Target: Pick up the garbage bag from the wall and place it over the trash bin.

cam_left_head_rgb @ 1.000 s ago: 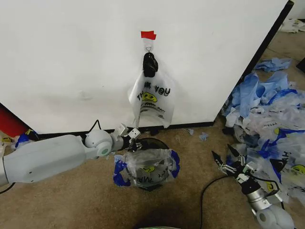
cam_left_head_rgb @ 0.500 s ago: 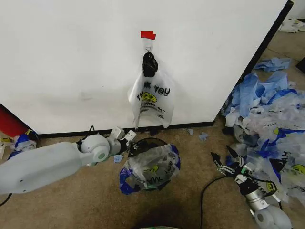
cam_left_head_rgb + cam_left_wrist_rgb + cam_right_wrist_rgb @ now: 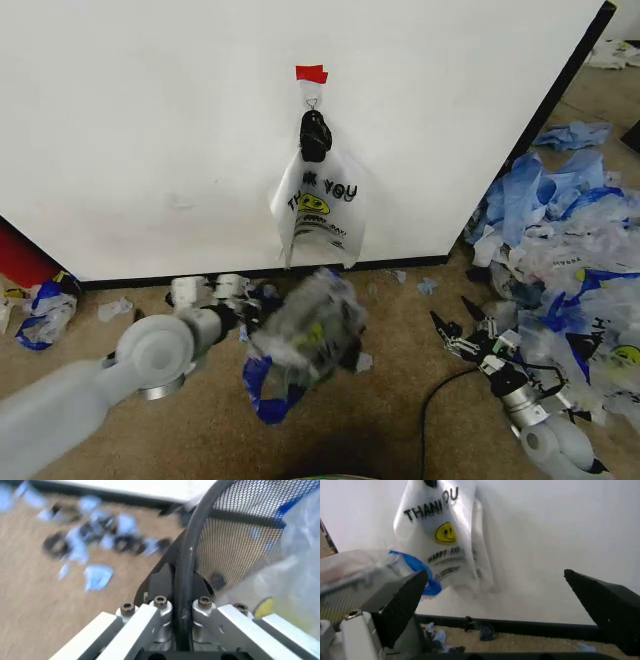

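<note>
The garbage bag (image 3: 310,330), see-through with blue handles, is wrapped over the trash bin (image 3: 235,536), which is tilted and blurred with motion on the carpet below the wall (image 3: 150,130). One blue handle hangs down at the front left. My left gripper (image 3: 255,312) is at the bin's left side. In the left wrist view it (image 3: 182,581) is shut on the bin's black rim. My right gripper (image 3: 455,335) hovers open to the right of the bin, with nothing in it. In the right wrist view it (image 3: 495,577) faces the wall, and the garbage bag (image 3: 355,566) is beside it.
A flat white "THANK YOU" bag (image 3: 320,205) hangs from a hook (image 3: 312,100) under red tape (image 3: 311,73). A big heap of blue-and-white bags (image 3: 570,240) lies at the right. A black cable (image 3: 435,400) crosses the carpet, and loose bags (image 3: 40,310) lie far left.
The bin with the bag over it has tipped and shifted slightly left. My left arm has swung higher and leftward while holding the rim. My right gripper has edged left.
</note>
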`<state>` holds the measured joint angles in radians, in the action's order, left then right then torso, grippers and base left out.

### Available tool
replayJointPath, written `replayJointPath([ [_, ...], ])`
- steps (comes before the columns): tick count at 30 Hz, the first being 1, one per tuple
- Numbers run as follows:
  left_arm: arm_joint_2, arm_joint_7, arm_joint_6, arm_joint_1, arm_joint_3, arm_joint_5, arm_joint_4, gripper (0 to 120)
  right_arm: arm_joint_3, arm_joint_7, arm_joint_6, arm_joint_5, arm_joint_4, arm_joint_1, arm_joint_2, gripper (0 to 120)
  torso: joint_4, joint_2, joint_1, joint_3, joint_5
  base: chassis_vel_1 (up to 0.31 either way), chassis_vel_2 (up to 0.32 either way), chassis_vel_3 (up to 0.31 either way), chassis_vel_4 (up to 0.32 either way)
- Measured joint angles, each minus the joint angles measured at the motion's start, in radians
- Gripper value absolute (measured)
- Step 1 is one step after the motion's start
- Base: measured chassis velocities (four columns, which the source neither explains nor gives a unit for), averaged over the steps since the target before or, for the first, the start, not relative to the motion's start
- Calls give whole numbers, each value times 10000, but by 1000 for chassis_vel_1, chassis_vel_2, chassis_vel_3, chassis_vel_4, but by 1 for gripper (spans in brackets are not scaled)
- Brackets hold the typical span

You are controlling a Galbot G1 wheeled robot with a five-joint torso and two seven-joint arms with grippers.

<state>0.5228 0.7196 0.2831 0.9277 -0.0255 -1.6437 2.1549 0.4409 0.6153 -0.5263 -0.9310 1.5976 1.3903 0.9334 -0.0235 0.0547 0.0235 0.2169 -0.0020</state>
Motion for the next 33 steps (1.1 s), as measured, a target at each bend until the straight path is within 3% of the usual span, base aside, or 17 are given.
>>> replayJointPath([
  [6,308,816,-373,1766,935,107,422,0,-315,-16,0,1,-78,-266,-23,100,-1,0,0,0,6,0,0,0,0],
  [15,844,1280,-802,2135,1008,373,778,0,-321,5,0,-31,-105,-268,-68,100,-2,1,0,-1,13,0,0,0,0],
  [24,2131,2237,-1859,2502,865,1404,783,0,-209,24,2,-54,23,-103,-209,100,-1,0,0,0,8,0,0,0,0],
  [33,2603,2362,-2092,3167,952,1938,858,0,-285,21,41,-138,90,-210,-401,100,-2,0,0,0,9,0,0,0,0],
])
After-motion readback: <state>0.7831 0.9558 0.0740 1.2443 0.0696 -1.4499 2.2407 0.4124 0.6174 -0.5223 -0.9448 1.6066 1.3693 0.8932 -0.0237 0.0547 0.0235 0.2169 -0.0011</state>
